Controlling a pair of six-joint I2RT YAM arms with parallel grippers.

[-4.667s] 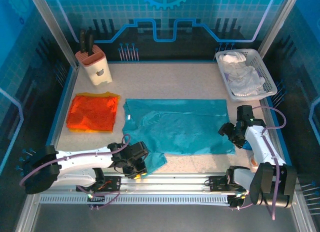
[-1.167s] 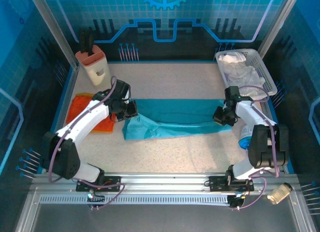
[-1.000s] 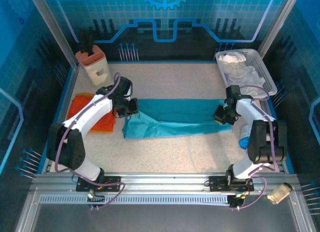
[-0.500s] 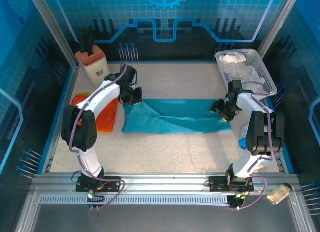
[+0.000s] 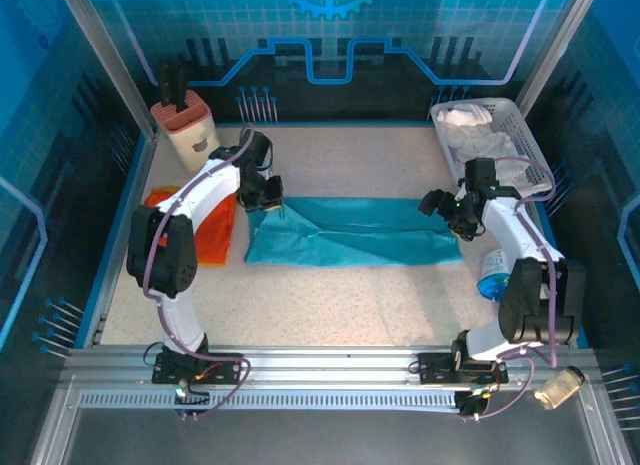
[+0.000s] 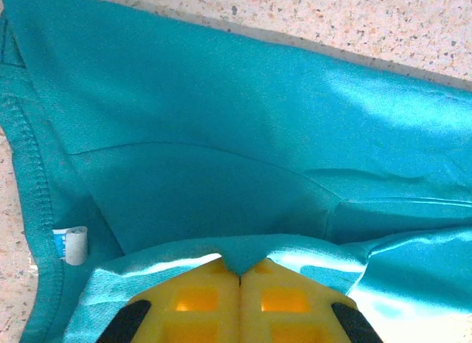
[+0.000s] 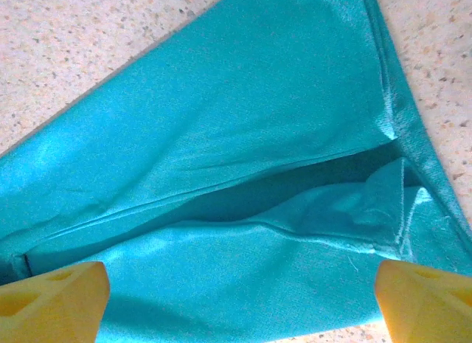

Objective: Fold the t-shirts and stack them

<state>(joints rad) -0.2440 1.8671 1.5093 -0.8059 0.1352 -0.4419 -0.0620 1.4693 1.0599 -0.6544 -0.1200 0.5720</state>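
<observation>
Tabletop (image 5: 350, 305): teal t-shirt (image 5: 350, 240) has been halved; cross-fold is owed. Right fingers (image 7: 51, 295) are spread wide, left fingers (image 6: 199, 299) clamped on hem.

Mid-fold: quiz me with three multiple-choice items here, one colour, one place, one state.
1. What colour is the cloth in the basket? A) white B) orange C) teal
2. Where does the orange t-shirt lie? A) in the basket B) left of the teal t-shirt C) on the teal t-shirt
3. How is the left gripper? A) open over bare table B) open over cloth C) shut on the teal t-shirt

Answers: A, white fabric fills it; B, it lies beside the teal one's left end; C, its fingers meet with teal fabric pinched.
</observation>
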